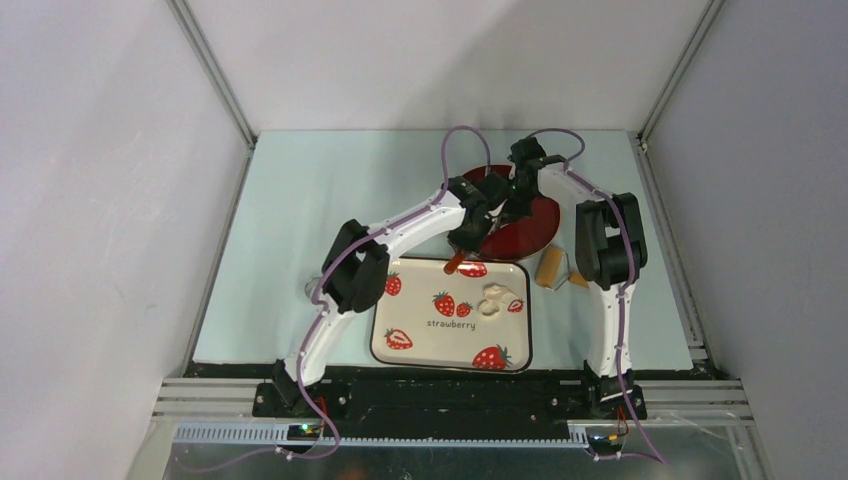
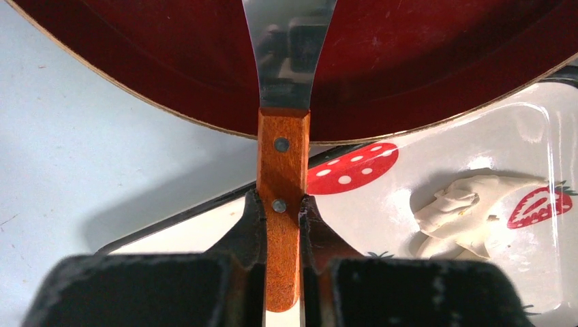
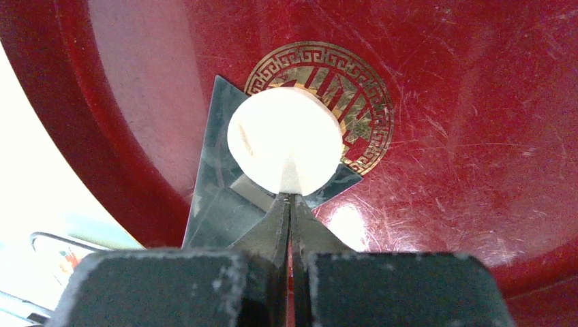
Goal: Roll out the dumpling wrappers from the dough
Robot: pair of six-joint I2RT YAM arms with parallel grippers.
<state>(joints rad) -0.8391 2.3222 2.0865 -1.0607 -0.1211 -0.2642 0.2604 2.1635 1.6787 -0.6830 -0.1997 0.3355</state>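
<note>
Two arms are meeting over the red tray (image 3: 477,136) at the back of the table (image 2: 82,136). The left jaws are clamping the orange wooden handle of a spatula (image 2: 284,170) and holding its steel blade out level over the tray, so the blade is serving as a carrying shelf. One round wrapper (image 3: 283,139) is lying flat on that blade, partly covering the tray's gold emblem (image 3: 371,102) from view. The right jaws are pressed together, with their tips touching the wrapper's near edge. Whether they are nipping a bit of the rim or only bracing against it, I cannot tell. By the look of it, the wrapper is being moved off the blade onto the tray, with the closed tips acting as a stop or a puller. The rest of the dough (image 2: 463,211) is sitting crumpled on the strawberry plate (image 2: 382,225), nearer the arms and apart from the tray, probably awaiting more cutting. The wooden roller (image 1: 548,268) is lying on the table just right of the plate.
</note>
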